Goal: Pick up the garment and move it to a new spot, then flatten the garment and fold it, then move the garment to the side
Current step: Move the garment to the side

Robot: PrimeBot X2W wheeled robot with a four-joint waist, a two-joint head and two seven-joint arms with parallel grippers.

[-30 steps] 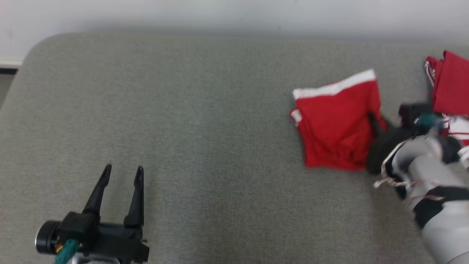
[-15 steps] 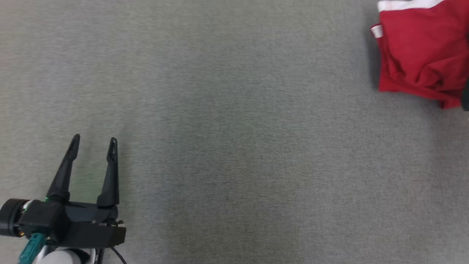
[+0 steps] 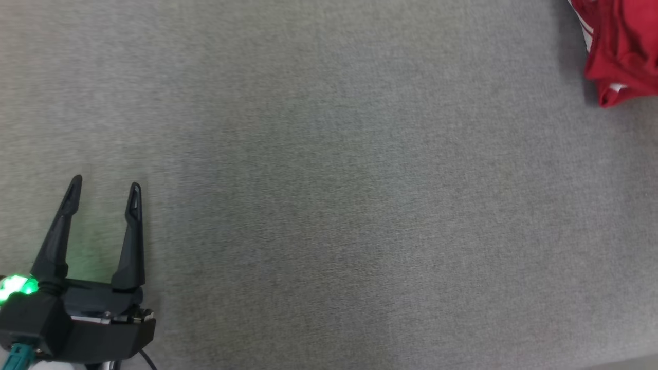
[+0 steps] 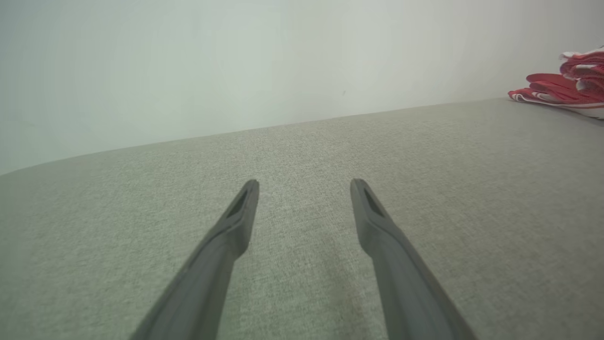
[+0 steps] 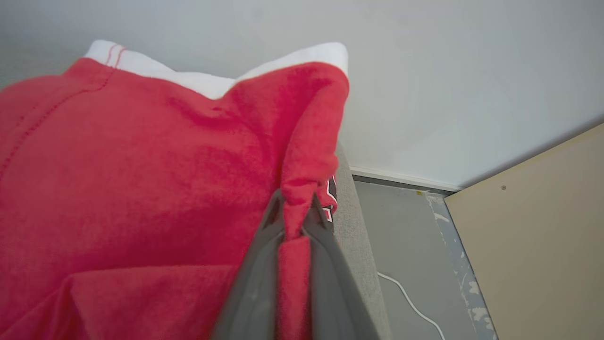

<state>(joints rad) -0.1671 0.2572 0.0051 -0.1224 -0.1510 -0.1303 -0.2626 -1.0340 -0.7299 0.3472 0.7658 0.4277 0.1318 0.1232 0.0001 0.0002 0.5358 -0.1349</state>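
Pinching a fold of the red garment [image 5: 141,179], our right gripper [image 5: 297,196] is clamped tight — our left gripper [image 3: 105,182] spreads wide over the grey cushion [image 3: 334,205].

place: bare room | grey padded surface [image 3: 329,205], white wall [image 5: 424,71], floor cable [image 5: 410,302]
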